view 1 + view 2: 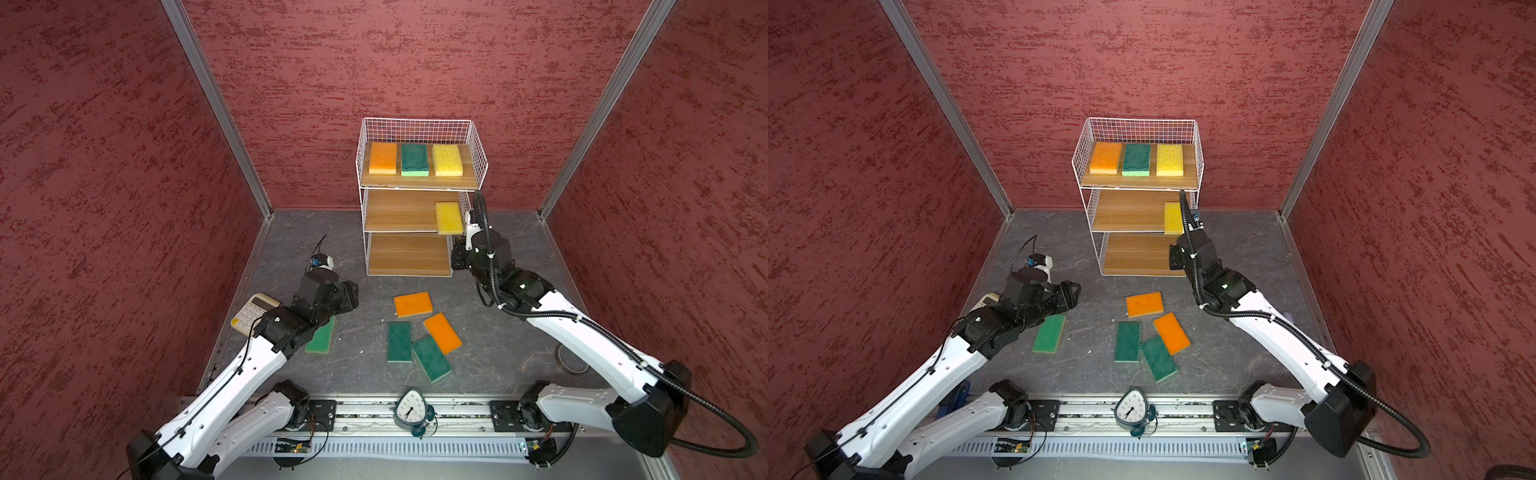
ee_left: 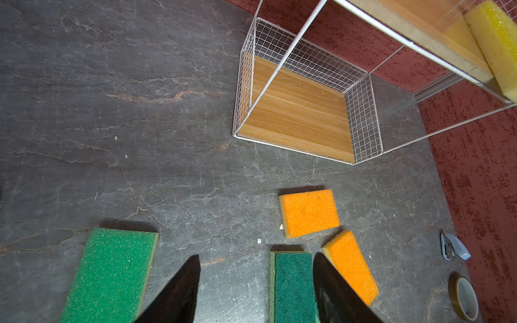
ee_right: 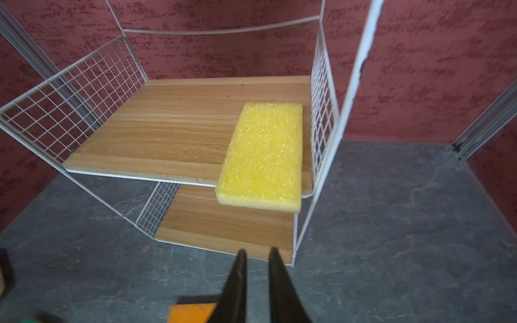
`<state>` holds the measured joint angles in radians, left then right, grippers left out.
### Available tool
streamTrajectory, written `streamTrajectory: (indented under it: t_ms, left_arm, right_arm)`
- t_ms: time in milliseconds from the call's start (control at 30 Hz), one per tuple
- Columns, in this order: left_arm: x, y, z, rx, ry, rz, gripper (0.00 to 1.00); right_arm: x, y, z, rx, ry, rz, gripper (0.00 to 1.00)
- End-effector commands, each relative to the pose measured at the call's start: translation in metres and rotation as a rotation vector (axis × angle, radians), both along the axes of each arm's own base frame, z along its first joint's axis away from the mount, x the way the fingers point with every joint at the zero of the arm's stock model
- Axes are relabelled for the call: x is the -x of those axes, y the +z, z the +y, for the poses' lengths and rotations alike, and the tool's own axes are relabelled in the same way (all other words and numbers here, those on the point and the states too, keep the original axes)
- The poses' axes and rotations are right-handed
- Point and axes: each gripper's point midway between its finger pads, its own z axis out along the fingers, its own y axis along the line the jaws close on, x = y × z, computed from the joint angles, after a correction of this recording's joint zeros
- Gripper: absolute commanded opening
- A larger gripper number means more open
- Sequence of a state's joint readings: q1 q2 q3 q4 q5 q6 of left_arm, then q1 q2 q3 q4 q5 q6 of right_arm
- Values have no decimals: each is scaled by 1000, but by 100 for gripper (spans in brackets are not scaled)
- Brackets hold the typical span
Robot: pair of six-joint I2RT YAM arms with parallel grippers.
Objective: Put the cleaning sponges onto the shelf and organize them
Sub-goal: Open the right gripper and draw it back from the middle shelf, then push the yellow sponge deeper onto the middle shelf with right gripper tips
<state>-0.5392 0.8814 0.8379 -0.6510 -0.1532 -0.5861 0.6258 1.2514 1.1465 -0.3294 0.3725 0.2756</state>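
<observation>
Yellow sponge [image 1: 449, 217]: middle board of shelf [image 1: 415, 129], right end, overhanging front edge.
Top views: top board holds orange sponge [image 1: 383, 158], green sponge [image 1: 414, 160], second yellow sponge [image 1: 447, 160] in row. Five loose sponges [image 1: 412, 304] on tabletop [image 1: 311, 232].
Left wrist: left hand [image 2: 256, 256] wide apart, empty; dark green sponge [image 2: 293, 285] visible between fingers, flat on tabletop.
Right wrist: right hand [image 3: 256, 253] closed, empty, before shelf, apart from yellow sponge.
</observation>
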Motion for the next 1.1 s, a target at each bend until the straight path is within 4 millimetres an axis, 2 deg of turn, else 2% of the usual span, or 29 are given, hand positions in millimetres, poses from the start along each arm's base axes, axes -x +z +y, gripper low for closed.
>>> streamTrajectory:
  t_ms: [0, 500, 800, 1067]
  left_arm:
    - [-7, 13, -7, 20, -20, -34, 64]
    - [-21, 8, -10, 49, -18, -35, 63]
    - [-28, 11, -7, 68, -14, -40, 63]
    - [-30, 12, -7, 74, -14, -43, 63]
  right_arm:
    - [-1, 7, 7, -81, 48, 24, 1]
    - [-19, 0, 1, -329, 127, 96, 0]
    - [-28, -9, -4, -324, 84, 98, 0]
    - [-31, -10, -16, -321, 12, 65, 0]
